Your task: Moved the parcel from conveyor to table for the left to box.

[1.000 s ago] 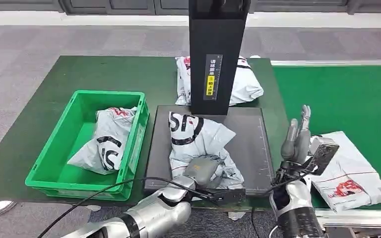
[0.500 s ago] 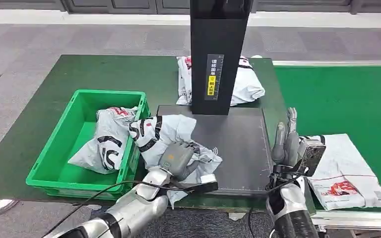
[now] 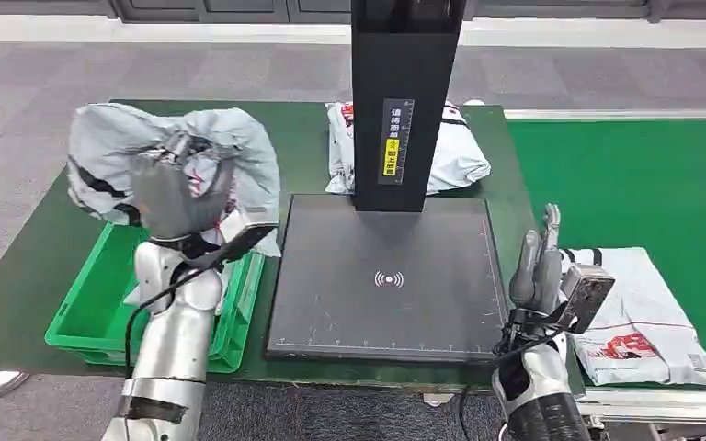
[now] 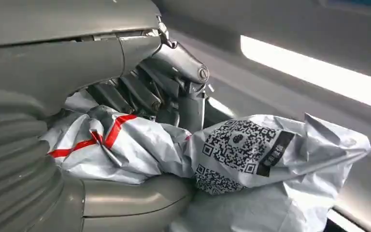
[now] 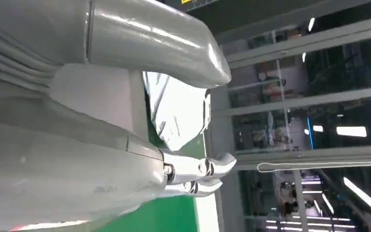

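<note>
**Stock at the scanner table: one parcel held up**

You have one dark green table (image 3: 74,197), matt. One black flat scan pad (image 3: 386,276). One green plastic bin (image 3: 87,294), rigid. Four grey crinkled poly parcels: parcel (image 3: 170,152) raised above the bin, gripped by your left hand (image 3: 173,197); one in the bin; one behind the post (image 3: 450,156); one on the conveyor (image 3: 643,322). Your right hand (image 3: 538,271) holds nothing, fingers straight and upright.
</note>
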Robot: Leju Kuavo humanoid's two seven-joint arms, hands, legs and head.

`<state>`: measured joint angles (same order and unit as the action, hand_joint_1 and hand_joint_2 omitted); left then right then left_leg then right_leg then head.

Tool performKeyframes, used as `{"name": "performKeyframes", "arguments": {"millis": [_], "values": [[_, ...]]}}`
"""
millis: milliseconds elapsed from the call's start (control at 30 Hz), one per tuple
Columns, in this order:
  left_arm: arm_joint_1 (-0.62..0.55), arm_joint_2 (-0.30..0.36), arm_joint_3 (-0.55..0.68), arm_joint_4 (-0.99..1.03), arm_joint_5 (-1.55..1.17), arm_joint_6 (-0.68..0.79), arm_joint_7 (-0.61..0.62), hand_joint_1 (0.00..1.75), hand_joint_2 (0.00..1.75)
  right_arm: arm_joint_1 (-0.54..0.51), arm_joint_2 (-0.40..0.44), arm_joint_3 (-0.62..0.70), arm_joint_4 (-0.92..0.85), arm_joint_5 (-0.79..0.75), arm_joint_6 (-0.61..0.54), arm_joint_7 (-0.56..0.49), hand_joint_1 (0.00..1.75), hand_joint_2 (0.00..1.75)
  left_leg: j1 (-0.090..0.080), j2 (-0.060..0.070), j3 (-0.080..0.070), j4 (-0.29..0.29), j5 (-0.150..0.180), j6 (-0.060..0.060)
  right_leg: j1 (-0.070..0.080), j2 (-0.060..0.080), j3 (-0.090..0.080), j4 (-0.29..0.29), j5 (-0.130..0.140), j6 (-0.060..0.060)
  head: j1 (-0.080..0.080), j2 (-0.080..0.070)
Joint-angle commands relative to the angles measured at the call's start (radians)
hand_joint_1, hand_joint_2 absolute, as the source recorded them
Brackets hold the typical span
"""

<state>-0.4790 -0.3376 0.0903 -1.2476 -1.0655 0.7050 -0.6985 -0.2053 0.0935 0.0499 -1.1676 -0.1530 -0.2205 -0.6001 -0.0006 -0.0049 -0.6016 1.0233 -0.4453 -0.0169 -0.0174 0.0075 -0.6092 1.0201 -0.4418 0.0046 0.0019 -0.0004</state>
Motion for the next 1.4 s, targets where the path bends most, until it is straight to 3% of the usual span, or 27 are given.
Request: {"name": "performKeyframes", "arguments": {"millis": [33,100,167,267,300,367,467,500,733,1067,1100,1200,1300,1400], "values": [[0.006,-0.011,0.231,-0.127,-0.092,-0.007,0.000,1.75,1.75,0.039,-0.034,-0.020,-0.059,-0.011,-0.001,0.011,0.00,0.00,0.001,0.002,0.001,-0.001,0.000,0.000,0.001,0.001,0.001,-0.002,0.000,-0.001,0.000,0.000],[0.004,-0.011,0.297,-0.111,-0.229,-0.007,0.045,1.75,1.75,0.057,-0.040,-0.018,-0.075,-0.015,-0.002,0.025,0.00,0.00,0.002,0.002,0.003,-0.003,0.000,0.000,0.002,0.000,0.003,-0.004,0.001,-0.001,0.000,0.000],[-0.022,0.019,0.317,0.080,-0.337,-0.007,0.164,1.75,1.75,0.079,-0.046,-0.019,-0.091,-0.017,-0.003,0.024,0.00,0.00,0.001,0.002,0.003,-0.003,0.000,0.000,0.001,0.001,0.003,-0.004,0.001,-0.001,0.000,0.000],[-0.079,0.168,0.128,0.425,-0.483,-0.007,0.553,1.75,1.75,0.121,-0.069,0.003,-0.131,-0.033,-0.004,0.029,0.00,0.00,0.000,-0.003,0.004,-0.004,0.001,0.000,0.000,-0.005,0.005,-0.004,0.000,-0.001,0.000,0.000],[-0.136,0.235,0.007,0.656,-0.505,-0.013,0.716,0.00,1.75,0.118,-0.067,0.000,-0.123,-0.030,0.002,0.031,0.00,0.00,0.000,-0.007,0.005,-0.006,0.003,0.000,0.000,-0.009,0.007,-0.006,0.000,-0.001,0.000,0.000],[-0.175,0.255,-0.019,0.794,-0.465,-0.033,0.748,0.00,1.75,0.098,-0.067,-0.003,-0.091,-0.025,0.016,0.033,0.00,0.00,-0.001,-0.010,0.003,-0.003,0.003,0.000,-0.001,-0.012,0.005,-0.003,-0.001,0.000,0.000,0.000],[-0.178,0.259,-0.024,0.805,-0.459,-0.025,0.748,0.00,1.75,0.093,-0.065,-0.003,-0.089,-0.025,0.017,0.033,0.00,0.00,0.000,-0.003,0.002,-0.003,0.002,0.000,0.001,-0.005,0.002,-0.004,0.002,-0.001,0.000,0.000],[-0.195,0.261,-0.037,0.832,-0.464,-0.084,0.758,0.00,1.75,0.084,-0.066,-0.001,-0.079,-0.022,0.022,0.034,0.00,0.00,0.000,-0.001,0.002,-0.004,0.002,-0.001,0.001,-0.003,0.001,-0.004,0.002,-0.002,0.000,0.000],[-0.188,0.257,-0.042,0.792,-0.329,-0.011,0.685,0.00,1.75,0.088,-0.070,-0.001,-0.080,-0.014,0.040,0.058,0.00,0.00,0.002,0.001,0.001,-0.003,0.002,-0.002,0.002,0.000,0.001,-0.004,0.003,-0.002,0.000,0.000],[-0.190,0.256,-0.043,0.791,-0.328,-0.014,0.685,0.00,1.75,0.092,-0.071,-0.001,-0.080,-0.014,0.040,0.057,0.00,0.00,0.001,0.000,-0.001,-0.001,0.002,-0.001,0.001,-0.001,-0.001,-0.002,0.002,-0.002,0.000,0.000],[-0.171,0.257,-0.047,0.739,-0.303,-0.007,0.678,0.00,0.00,0.096,-0.071,-0.001,-0.087,-0.014,0.040,0.061,0.00,0.00,0.001,0.000,-0.002,0.000,0.001,-0.001,0.001,-0.001,-0.002,-0.001,0.002,-0.001,0.000,0.000],[-0.052,0.226,0.030,0.394,-0.318,-0.007,0.613,0.00,0.00,0.125,-0.071,0.002,-0.105,-0.014,0.039,0.066,0.00,0.00,0.002,0.001,-0.001,-0.002,0.002,-0.001,0.002,-0.001,0.000,-0.004,0.002,-0.002,0.000,0.000],[-0.013,0.140,0.162,0.267,-0.188,-0.007,0.387,0.00,0.00,0.137,-0.073,0.002,-0.094,-0.023,0.034,0.066,0.00,0.00,0.002,0.001,-0.002,-0.001,0.001,-0.001,0.002,0.000,-0.002,-0.002,0.002,-0.001,0.000,0.000],[-0.046,0.090,0.268,0.276,-0.090,-0.007,0.235,0.00,0.00,0.127,-0.085,0.008,-0.065,-0.031,0.035,0.058,0.00,0.00,0.002,-0.001,-0.002,0.000,0.000,-0.001,0.002,-0.001,-0.002,-0.002,0.001,-0.001,0.000,0.000]]}}
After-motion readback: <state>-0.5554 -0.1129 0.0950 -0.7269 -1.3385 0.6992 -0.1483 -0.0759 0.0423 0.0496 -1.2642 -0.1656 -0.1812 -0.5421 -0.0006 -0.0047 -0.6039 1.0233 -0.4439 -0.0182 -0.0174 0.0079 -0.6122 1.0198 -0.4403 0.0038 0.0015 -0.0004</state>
